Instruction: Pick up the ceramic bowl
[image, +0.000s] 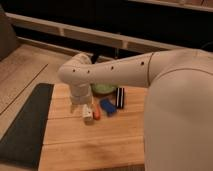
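Observation:
The ceramic bowl (103, 89) is green and glossy. It sits on the wooden table (90, 145) toward the back, and my white arm (115, 72) covers part of it. The arm reaches in from the right and bends down at its left end. My gripper (81, 102) hangs there, just left of the bowl and well above the table. A small whitish cup (87, 114) stands right below the gripper.
A blue object (107, 106) and a small orange object (97, 114) lie in front of the bowl. A black and white object (120, 97) stands to its right. A dark mat (25, 130) covers the table's left side. A counter edge runs behind.

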